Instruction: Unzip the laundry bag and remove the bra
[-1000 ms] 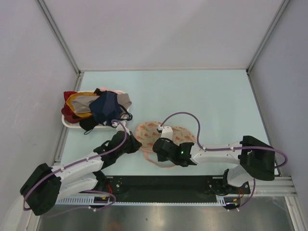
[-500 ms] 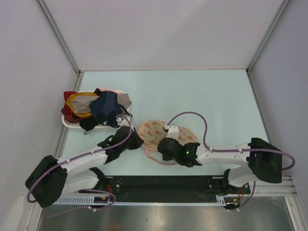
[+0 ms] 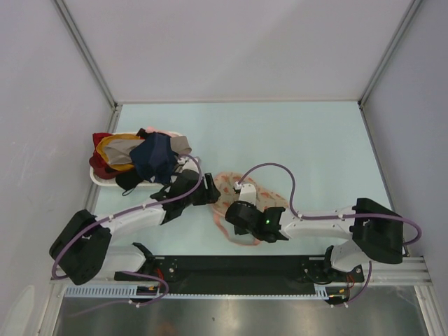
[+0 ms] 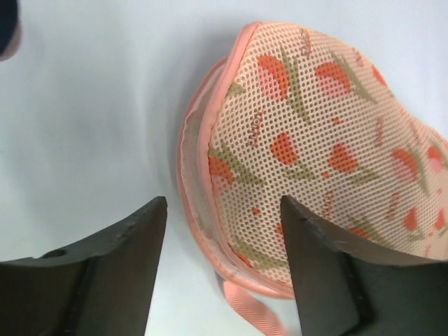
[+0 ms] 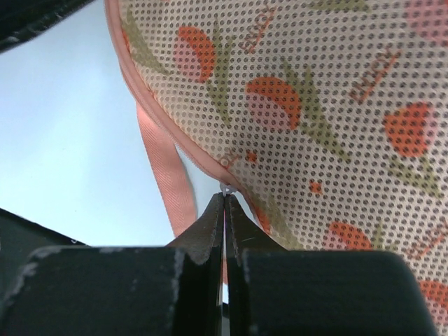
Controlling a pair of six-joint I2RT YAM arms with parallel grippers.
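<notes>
One mesh laundry bag [image 4: 315, 140], red-flower print, pink rim; left gripper [image 4: 222, 210] apart, right gripper [image 5: 225, 201] closed.

Left arm [image 3: 133, 218] extended, left fingers [image 4: 105, 280] spread, right arm [image 3: 315, 218] bent leftward, right fingers [image 5: 203, 241] pinched together

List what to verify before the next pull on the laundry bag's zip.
1. Right gripper shut on the small tab at the laundry bag rim: ok.
2. Left gripper bracing the bag: not ok, jaws open, not closed on it.
3. Pink strap out of the pinch: ok, it runs beside the right fingers.
4. Zip opened: cannot tell.
5. Bra inside: cannot tell, nothing of it shows.
</notes>
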